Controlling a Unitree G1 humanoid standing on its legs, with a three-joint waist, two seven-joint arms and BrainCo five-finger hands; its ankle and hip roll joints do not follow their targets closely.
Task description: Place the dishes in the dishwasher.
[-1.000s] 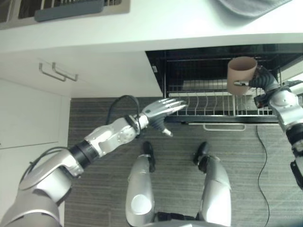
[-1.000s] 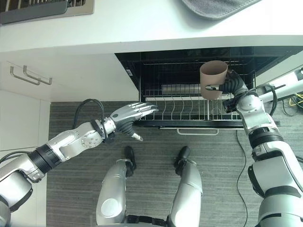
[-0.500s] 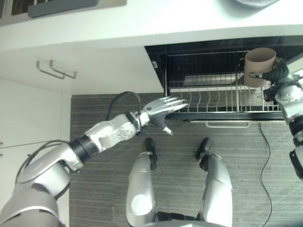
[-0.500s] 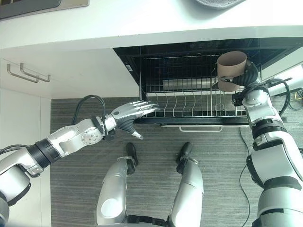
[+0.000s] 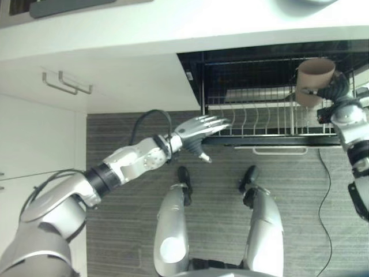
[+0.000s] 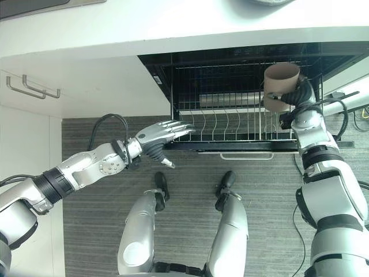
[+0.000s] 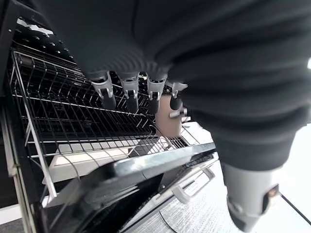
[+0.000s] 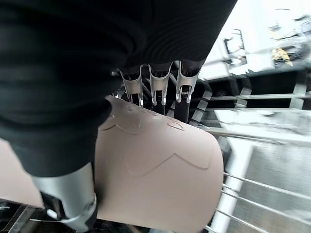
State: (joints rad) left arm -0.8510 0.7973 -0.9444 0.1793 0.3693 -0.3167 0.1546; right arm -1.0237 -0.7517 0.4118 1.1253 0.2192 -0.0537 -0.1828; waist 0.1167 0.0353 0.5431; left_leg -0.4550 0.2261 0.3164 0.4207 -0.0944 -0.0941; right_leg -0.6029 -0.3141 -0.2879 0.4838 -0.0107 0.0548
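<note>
A tan cup (image 5: 314,79) hangs mouth-up over the right end of the dishwasher's wire rack (image 5: 259,118), held by my right hand (image 5: 334,92), whose fingers and thumb wrap its side. Up close the cup (image 8: 160,179) sits against the curled fingers (image 8: 158,87), with rack wires past it. My left hand (image 5: 199,131) is open, fingers straight, at the front left corner of the rack, holding nothing. From that wrist the cup (image 7: 169,121) shows across the rack (image 7: 73,116).
The dishwasher sits under a white counter (image 5: 173,29), its lower door edge with a white handle (image 5: 271,151) in front. White cabinets with bar handles (image 5: 66,83) stand to the left. Grey striped floor (image 5: 115,242) lies below.
My right hand carried the cup right and deeper over the rack's right end during the first half second, then held. The left hand stayed put.
</note>
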